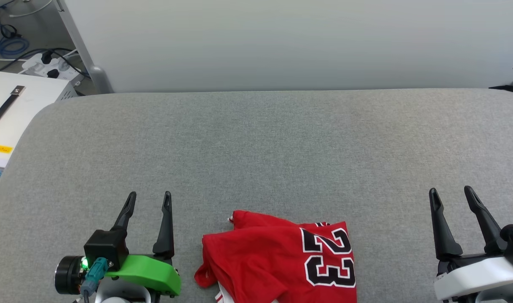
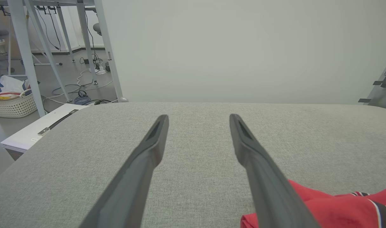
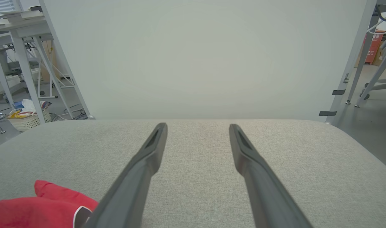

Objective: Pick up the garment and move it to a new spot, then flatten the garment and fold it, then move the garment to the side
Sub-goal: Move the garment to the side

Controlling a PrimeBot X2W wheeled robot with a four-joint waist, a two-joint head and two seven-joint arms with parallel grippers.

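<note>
Grey woven cloth covers the padded table, which has rounded corners and a plain pale wall panel behind it at 12 o'clock. A hard white box with a black strap sits off the table's edge at 9 o'clock. At 8 o'clock the left gripper hovers with its two slim, dark, tapered fingers spread wide and nothing between them. The garment lies at 6 o'clock by the near edge, between the two grippers and touching neither. It is a soft, rumpled red heap with overlapping folds, a black white-outlined 23 turned sideways, and a bit of white trim at the bottom. At 4 o'clock the right gripper is likewise spread and empty. The heap is neither flat nor folded, so it could be waiting to be carried to a new spot or already set down there and waiting to be smoothed. Either way, a good grasp probably means coming in low over the yielding surface and pinching a hem or seam, not the bunched middle, because thin knit slips and drags its layers along.
</note>
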